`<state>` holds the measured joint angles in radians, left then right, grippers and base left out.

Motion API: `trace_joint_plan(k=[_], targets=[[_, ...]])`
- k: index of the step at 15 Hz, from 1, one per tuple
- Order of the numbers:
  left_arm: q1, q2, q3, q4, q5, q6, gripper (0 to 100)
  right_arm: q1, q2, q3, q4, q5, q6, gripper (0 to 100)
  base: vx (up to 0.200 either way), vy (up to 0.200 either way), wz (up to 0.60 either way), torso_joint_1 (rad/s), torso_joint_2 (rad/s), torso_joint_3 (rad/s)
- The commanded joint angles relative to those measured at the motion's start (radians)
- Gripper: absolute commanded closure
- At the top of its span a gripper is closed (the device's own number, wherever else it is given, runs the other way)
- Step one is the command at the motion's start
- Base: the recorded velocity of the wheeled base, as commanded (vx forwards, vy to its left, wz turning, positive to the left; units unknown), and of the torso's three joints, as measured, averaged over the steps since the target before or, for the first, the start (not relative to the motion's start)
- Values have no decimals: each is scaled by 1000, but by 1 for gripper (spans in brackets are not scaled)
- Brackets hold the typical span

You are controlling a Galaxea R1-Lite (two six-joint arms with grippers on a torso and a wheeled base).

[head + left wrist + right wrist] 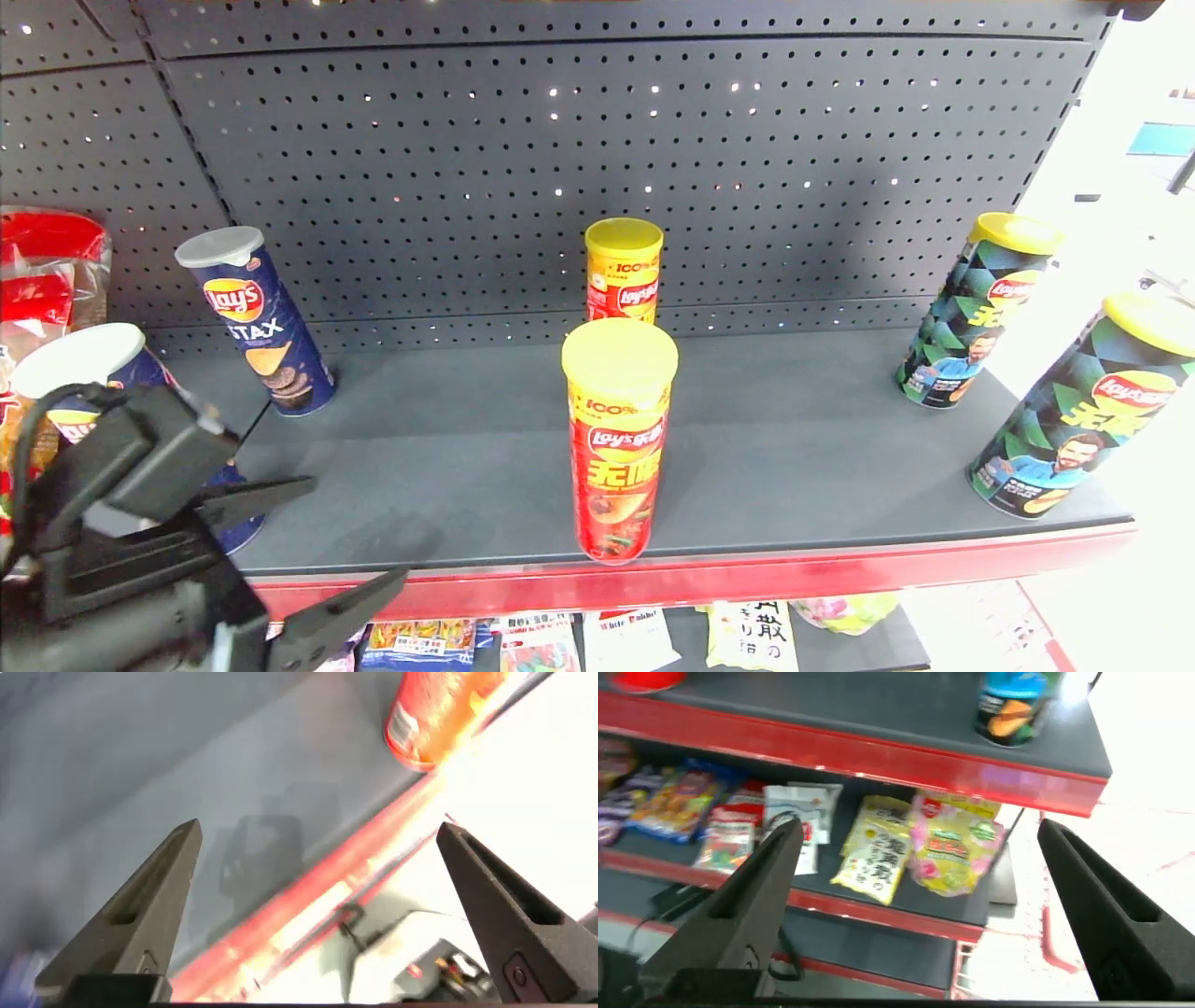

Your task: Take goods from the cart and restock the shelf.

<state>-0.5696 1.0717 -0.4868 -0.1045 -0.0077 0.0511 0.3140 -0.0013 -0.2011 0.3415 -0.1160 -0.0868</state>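
On the grey shelf point(794, 448) stand several chip cans. A red can with a yellow lid point(618, 448) is at the front middle, with a second one point(624, 271) behind it. Two blue cans point(257, 322) point(93, 373) are on the left and two green cans point(980, 313) point(1083, 411) on the right. My left gripper point(355, 532) hangs open and empty over the shelf's front left edge, beside the near blue can. In the left wrist view this gripper point(318, 835) faces the shelf, the red can point(430, 719) farther off. My right gripper point(920, 831) is open and empty, below the shelf's red lip point(878, 751).
A perforated back panel point(597, 168) closes the shelf behind. Bagged snacks point(37, 271) sit at the far left. On the lower shelf lie several snack packets point(878, 845) point(616, 639). The green can's base point(1013, 700) shows above the red lip. Bare shelf lies between the can groups.
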Motion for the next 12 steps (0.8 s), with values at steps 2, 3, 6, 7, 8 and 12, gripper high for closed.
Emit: trace_joint_plan(k=[2,3,6,7,8,12], targets=[[80,-496,-104,479,61,-79,0,-23,38,-34,-1,-54,-2,0,0,0,0,0,0,0],[140,-622,-111,623,66,-96,0,-58,106,-70,-4,-59,-2,0,0,0,0,0,0,0],[367,-728,-110,730,83,-139,0,-256,264,-133,-6,-56,-1,0,0,0,0,0,0,0],[455,-731,-102,732,84,-142,0,-325,259,-129,-1,-56,-2,0,0,0,0,0,0,0],[504,-737,-99,733,84,-142,0,-357,247,-121,1,-54,-4,0,0,0,0,0,0,0],[654,-923,36,743,49,-111,0,-415,99,17,-53,65,-10,0,0,0,0,0,0,0]])
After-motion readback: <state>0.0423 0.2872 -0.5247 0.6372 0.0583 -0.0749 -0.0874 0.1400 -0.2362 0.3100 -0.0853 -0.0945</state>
